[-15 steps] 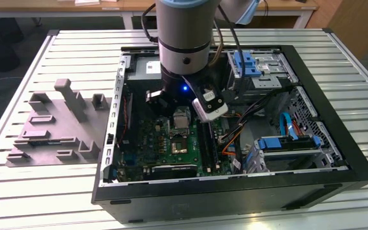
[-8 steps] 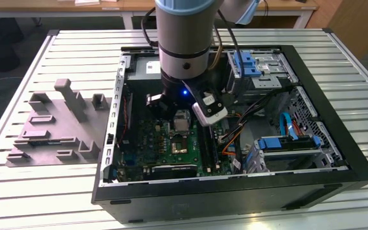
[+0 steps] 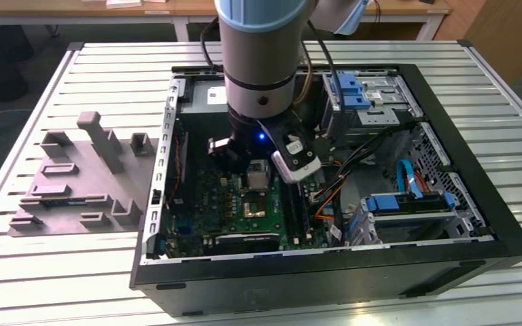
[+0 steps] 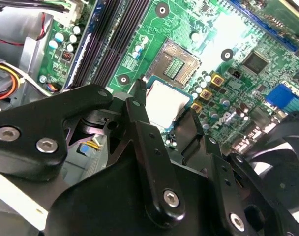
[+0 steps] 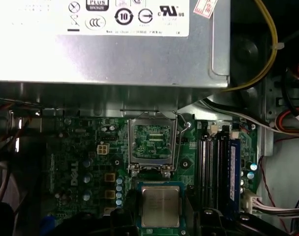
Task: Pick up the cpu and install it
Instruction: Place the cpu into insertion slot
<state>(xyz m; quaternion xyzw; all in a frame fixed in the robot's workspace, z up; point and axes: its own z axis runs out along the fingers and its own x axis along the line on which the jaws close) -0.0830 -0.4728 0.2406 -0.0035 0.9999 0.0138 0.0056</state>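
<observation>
Just beside the open socket (image 5: 152, 142), on its side away from the power supply (image 5: 105, 44), the first wrist view shows the cpu (image 5: 160, 206), pale metal face up with its greenish rim showing. My claw (image 5: 160, 210) is closed on it, with a black finger against each of two opposite edges. The cpu is not in the socket: the socket's frame is swung open, its wire lever (image 5: 176, 142) is raised, and its contact field lies bare on the green motherboard (image 5: 85, 167). The memory slots (image 5: 216, 167) run along one flank of the socket.

In the second wrist view, taken from the socket's other side, the cpu (image 4: 164, 101) again sits just short of the socket (image 4: 176, 64), pinched between my fingers (image 4: 139, 115), and the memory slots run past the socket to one side. How high I hold it over the socket I cannot tell.

In the exterior view my arm (image 3: 261, 54) reaches down into the computer case (image 3: 478, 204), which lies open on a slatted table (image 3: 62, 285). The cpu (image 3: 258, 178) shows as a small pale square under my wrist, over the motherboard. The grey plastic fixture (image 3: 71, 193) lies well apart from the socket, outside the case, toward the exterior view's left.
</observation>
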